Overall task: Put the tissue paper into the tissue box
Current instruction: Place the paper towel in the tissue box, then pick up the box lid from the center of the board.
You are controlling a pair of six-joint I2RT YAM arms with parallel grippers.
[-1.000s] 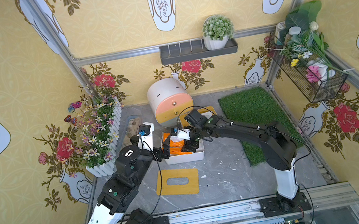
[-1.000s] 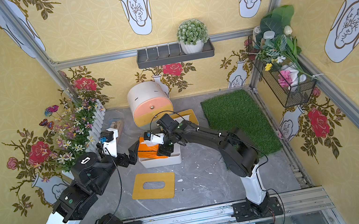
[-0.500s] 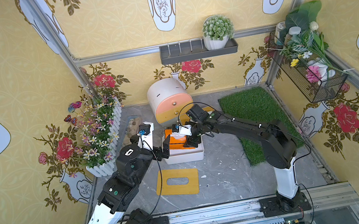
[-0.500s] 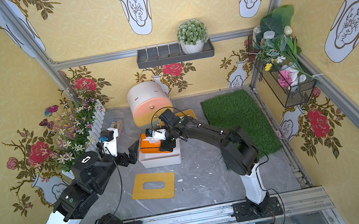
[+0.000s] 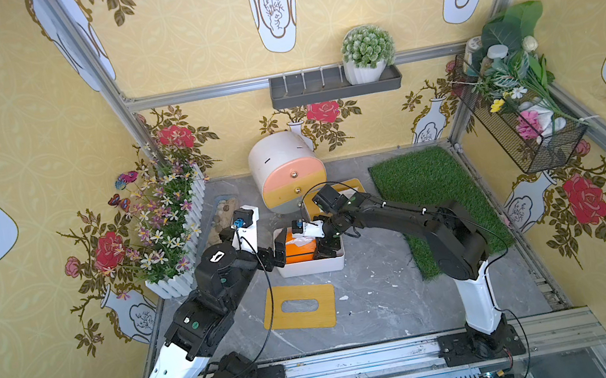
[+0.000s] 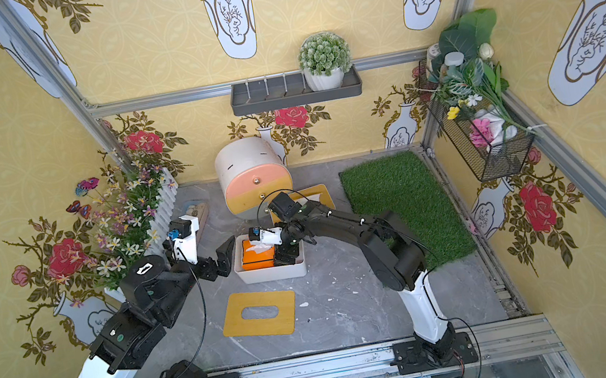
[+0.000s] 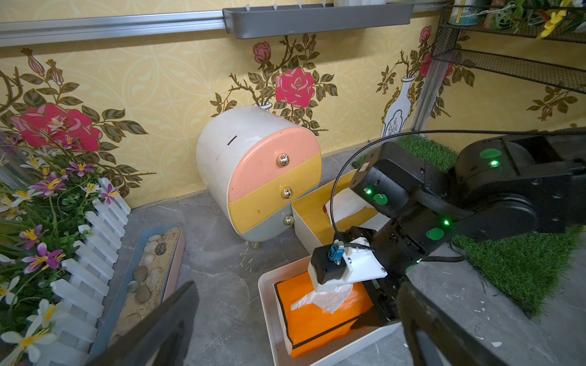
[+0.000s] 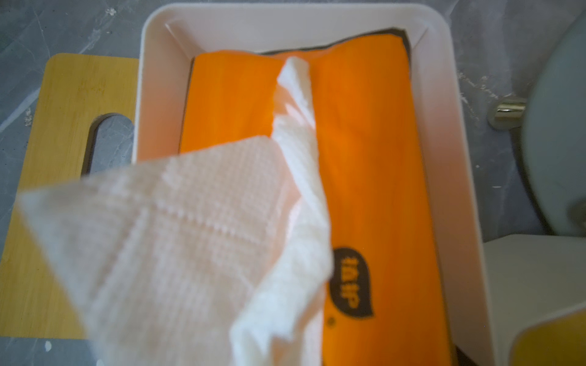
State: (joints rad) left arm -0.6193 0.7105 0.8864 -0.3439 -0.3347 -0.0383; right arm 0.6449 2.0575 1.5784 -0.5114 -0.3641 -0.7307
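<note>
The pack has sunk into the box over the last second, and that is the news. The tissue pack (image 8: 374, 158) lies flat directly under the right pincer (image 5: 322, 246), wholly inside the white tissue box (image 5: 312, 269), while a second ago the same pincer seemed to cover less of the orange top. It now stands over the pack's end on its own arm's side, and one dark finger shows inside the box against that end. Its jaws are apart, not nipping the wrapper, though the loose sheet (image 8: 190, 221) rising from the pack's slit fills the wrist view just in front of it. The left pincer (image 6: 219, 263) stays where it was, jaws wide apart and empty, just off the box's opposite end and facing the right one across the pack. I judge the placing as good as done. What remains is for the right pincer to come clear without dragging sheet or wrapper up with it. The bamboo lid (image 5: 299, 307) lies on the floor beside the box, nearer the arms' bases than either pincer, not yet fitted.
</note>
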